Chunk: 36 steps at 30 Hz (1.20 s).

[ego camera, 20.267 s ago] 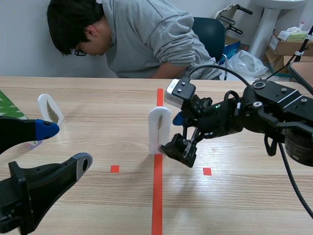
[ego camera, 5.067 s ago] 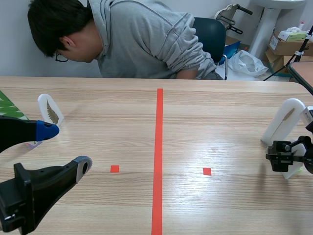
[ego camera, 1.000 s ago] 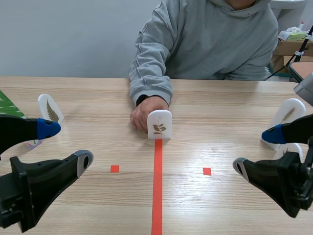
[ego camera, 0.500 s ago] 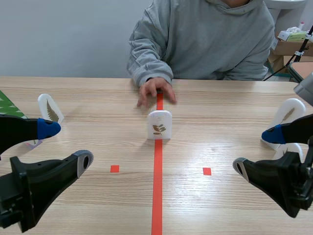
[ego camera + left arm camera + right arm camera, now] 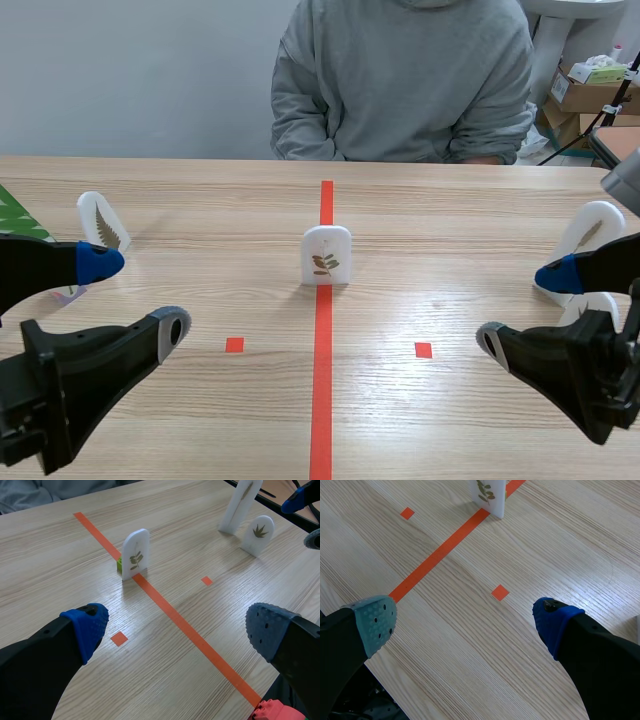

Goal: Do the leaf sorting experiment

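My left gripper (image 5: pixel 136 295) and my right gripper (image 5: pixel 522 308) were both released, the fingers wide apart and holding nothing, well above the left and right sides of the table (image 5: pixel 450 210). The leaf card (image 5: pixel 326 255) stood upright in the middle of the table, on the orange-red centre line (image 5: pixel 321 380), well apart from both my grippers. It was a white plaque with a rounded top, and on its face was a small brown-green sprig with several leaflets. A small green block (image 5: pixel 120 565) touched its base from behind. Another white card (image 5: pixel 103 221) with a feathery leaf stood near the left edge. A tall card (image 5: pixel 580 243) and a short card (image 5: pixel 258 534) stood near the right edge. A person in a grey hoodie (image 5: pixel 400 80) sat at the far edge.
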{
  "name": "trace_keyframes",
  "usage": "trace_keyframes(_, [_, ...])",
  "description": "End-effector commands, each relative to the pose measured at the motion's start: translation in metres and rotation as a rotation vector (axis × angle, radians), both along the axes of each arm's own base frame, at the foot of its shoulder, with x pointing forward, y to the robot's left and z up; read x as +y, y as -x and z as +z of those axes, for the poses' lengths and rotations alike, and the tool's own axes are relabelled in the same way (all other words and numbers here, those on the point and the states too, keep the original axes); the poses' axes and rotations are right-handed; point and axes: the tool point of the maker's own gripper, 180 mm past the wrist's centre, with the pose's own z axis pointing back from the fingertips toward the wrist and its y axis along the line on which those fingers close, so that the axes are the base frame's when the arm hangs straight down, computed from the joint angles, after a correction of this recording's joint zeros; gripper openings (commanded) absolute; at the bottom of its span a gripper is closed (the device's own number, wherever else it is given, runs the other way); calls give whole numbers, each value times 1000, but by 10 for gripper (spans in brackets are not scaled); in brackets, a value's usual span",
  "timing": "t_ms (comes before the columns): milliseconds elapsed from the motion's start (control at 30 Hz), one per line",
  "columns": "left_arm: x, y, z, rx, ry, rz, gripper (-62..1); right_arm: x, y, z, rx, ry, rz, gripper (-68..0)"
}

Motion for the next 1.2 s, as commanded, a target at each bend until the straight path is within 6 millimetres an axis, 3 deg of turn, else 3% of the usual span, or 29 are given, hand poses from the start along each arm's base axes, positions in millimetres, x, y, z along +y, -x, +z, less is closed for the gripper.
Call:
trace_keyframes(0, [-1,0,4,-9,22,3,-22,-1,-2,5,-20,-5,8,-120])
trace_keyframes(800, [-1,0,4,-7,19,3,-22,-1,-2,5,-19,-4,8,-120])
trace_keyframes(1067, [-3,-14,-2,-22,-75,-55,-22,-1,-2,5,-19,-4,8,-120])
trace_keyframes(1167, [-5,-21,-15,-14,-119,-88,-22,-1,-2,5,-19,-3,8,-120])
